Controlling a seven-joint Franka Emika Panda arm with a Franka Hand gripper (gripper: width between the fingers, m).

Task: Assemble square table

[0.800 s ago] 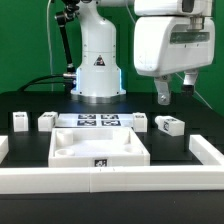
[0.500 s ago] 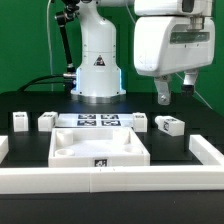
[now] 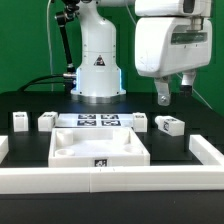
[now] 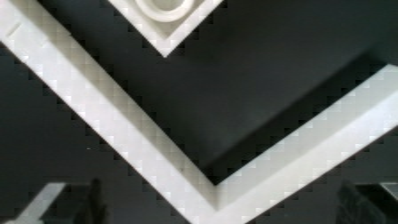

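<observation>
The square tabletop [image 3: 100, 146] is a white tray lying flat in the middle of the black table, with a tag on its near edge. Its corner with a round hole shows in the wrist view [image 4: 164, 18]. Two white tagged legs [image 3: 19, 121] [image 3: 46, 120] lie at the exterior view's left. Two more [image 3: 139, 121] [image 3: 168, 125] lie at its right. My gripper [image 3: 175, 90] hangs high above the border wall's front right corner, open and empty. In the wrist view my gripper [image 4: 214, 212] shows only dark fingers [image 4: 63, 204] at the frame corners, set wide apart.
The marker board [image 3: 98, 122] lies behind the tabletop, between the legs. The low white border wall [image 3: 100, 178] runs along the front and up both sides; its corner shows in the wrist view [image 4: 214, 150]. The robot base [image 3: 97, 62] stands at the back.
</observation>
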